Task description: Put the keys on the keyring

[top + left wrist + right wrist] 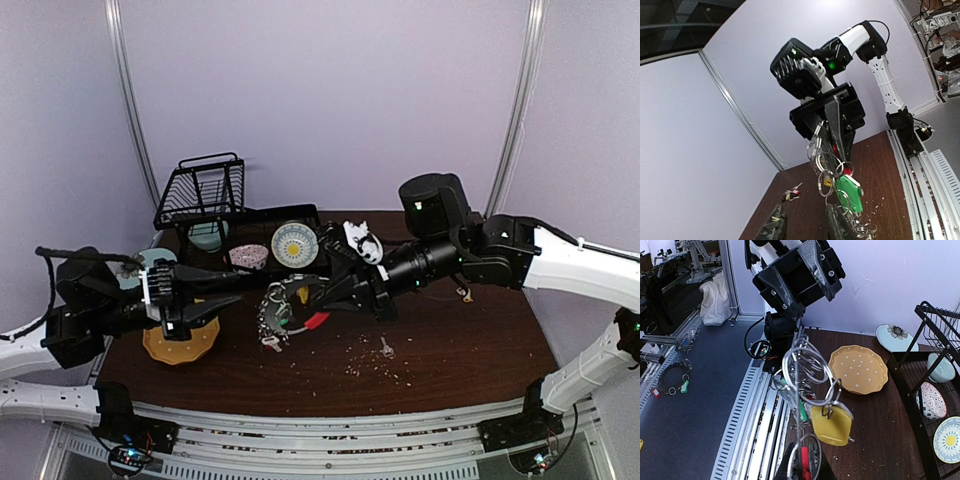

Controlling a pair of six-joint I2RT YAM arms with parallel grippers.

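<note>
Where the top view looks down, the right tool [325,297] clenches the keyring [277,315] over the table [450,350]. The left tool [222,288] gapes, holding nothing. One loose key [385,347] lies apart.

From the left wrist, a green tag [847,192] dangles from the bunch, and the left fingers [772,227] are cut off below.

From the right wrist, a yellow tag [832,426] hangs from the rings. The grip itself is cut off at the bottom edge.

The keyring [283,312] is silvery metal with a red clip [316,320], one key tag [830,426] plain yellow, another tag [848,194] bright green. The loose key [386,347] is silver. The bench [450,350] is dark brown, flecked with pale crumbs. The scalloped plate [860,369] is mustard yellow with white dots. The wire rack [205,190] is black, its bowl [248,257] pink-speckled, its round plate [294,244] white with a yellow centre
</note>
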